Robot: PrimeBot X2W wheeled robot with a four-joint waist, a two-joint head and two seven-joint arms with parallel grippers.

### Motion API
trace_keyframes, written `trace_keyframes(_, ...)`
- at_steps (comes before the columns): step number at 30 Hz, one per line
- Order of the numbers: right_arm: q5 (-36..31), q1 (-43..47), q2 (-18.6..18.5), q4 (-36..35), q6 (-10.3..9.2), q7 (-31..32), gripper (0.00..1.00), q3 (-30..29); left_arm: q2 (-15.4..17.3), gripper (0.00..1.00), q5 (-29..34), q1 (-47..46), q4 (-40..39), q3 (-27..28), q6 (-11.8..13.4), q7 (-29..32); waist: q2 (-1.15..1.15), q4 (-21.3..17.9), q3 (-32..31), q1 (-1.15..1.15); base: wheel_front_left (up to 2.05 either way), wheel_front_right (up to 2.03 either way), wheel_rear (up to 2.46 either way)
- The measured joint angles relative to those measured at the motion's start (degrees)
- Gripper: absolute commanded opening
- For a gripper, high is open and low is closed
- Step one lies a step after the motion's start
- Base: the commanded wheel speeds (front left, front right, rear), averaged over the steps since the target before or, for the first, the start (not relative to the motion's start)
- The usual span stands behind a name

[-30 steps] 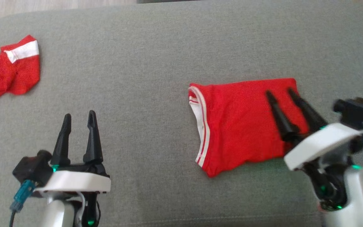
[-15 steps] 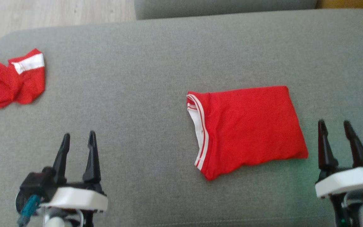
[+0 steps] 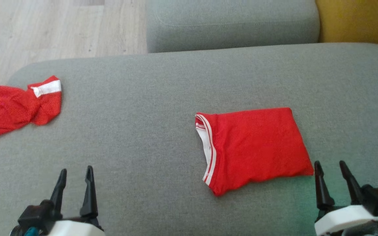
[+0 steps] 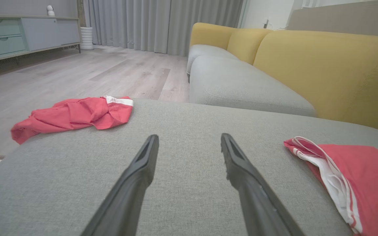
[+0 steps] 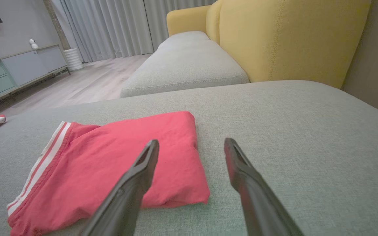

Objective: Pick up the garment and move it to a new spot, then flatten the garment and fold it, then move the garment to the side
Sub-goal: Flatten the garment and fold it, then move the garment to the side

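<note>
The folded garment (image 3: 254, 147) lay flat on the grey cushion (image 3: 143, 98), right of centre, with its white-striped band turned toward your left and its near right corner just beside the right gripper (image 3: 329, 163). That gripper had its fingers parted and held nothing. The left gripper (image 3: 76, 169), likewise parted and empty, hovered well apart from the cloth over bare cushion. The fold looked complete, so the step in hand was judged to be the move to the side. To do it well, you needed to pinch through every layer at the closed right edge, not the loose banded edge, and carry the stack low so that it did not fall open. If you used the left gripper, the banded side was the place to support. Bare cushion lay open to the right and toward the far side, bounded there by a second seat (image 3: 231, 23) and a yellow backrest (image 3: 356, 19). On the left, a crumpled red garment (image 3: 15, 108) occupied the rounded edge above the wood floor (image 3: 44, 26), leaving less safe room that way.
</note>
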Motion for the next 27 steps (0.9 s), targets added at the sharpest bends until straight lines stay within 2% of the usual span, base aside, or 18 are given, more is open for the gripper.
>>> trace_keyframes(9, 0.0, -0.06, -0.12, 2.75, 0.0, -1.74, 1.0, 1.94, 0.01, 1.0, -0.01, 2.33, 0.99, 0.56, -0.36, 0.0, 0.0, 0.48, -1.33, 0.0, 0.0, 0.0, 0.0)
trace_keyframes(27, 0.0, -1.02, -0.12, 3.9, 0.0, -2.53, 1.0, 2.98, 0.01, 1.0, 0.16, 2.12, 2.05, 0.71, -1.82, 0.0, -0.01, -0.11, -0.1, 0.0, 0.0, 0.0, 0.0)
